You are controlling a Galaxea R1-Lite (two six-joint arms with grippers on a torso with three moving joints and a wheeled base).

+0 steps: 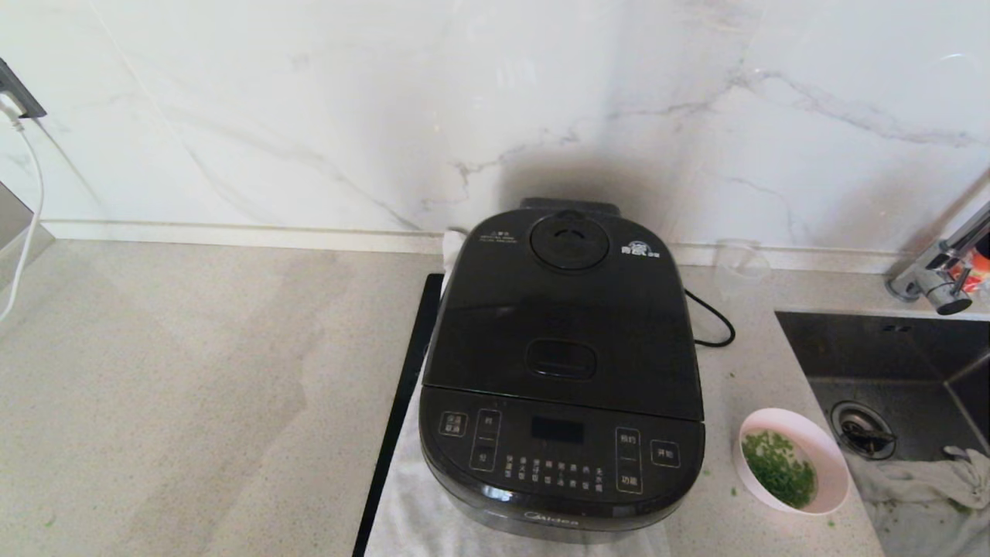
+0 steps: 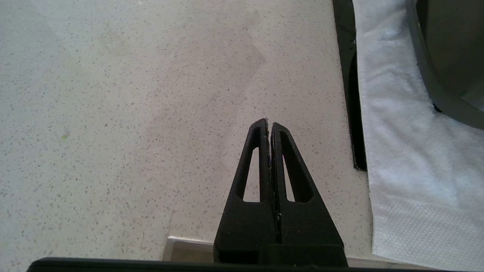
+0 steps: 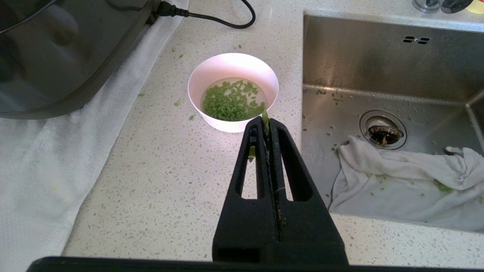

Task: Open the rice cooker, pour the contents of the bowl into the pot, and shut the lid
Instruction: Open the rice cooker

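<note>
The glossy black rice cooker (image 1: 562, 363) stands on the counter with its lid (image 1: 564, 309) down; the pot is hidden inside. The pale pink bowl (image 1: 793, 460) sits to the cooker's right near the sink, holding chopped green bits (image 1: 777, 466) in a little water. Neither arm shows in the head view. My right gripper (image 3: 268, 121) hovers shut just in front of the bowl (image 3: 233, 64), apart from it, with a stray green bit stuck at its tips. My left gripper (image 2: 269, 124) is shut over bare counter to the left of the cooker (image 2: 450, 56).
A white towel (image 1: 410, 495) lies under the cooker, a black strip (image 1: 402, 402) along its left edge. The steel sink (image 1: 889, 348) with a white cloth (image 1: 920, 495) is at the right, the faucet (image 1: 943, 271) behind it. A clear measuring cup (image 1: 739, 267) and power cord (image 1: 715, 321) sit behind the bowl.
</note>
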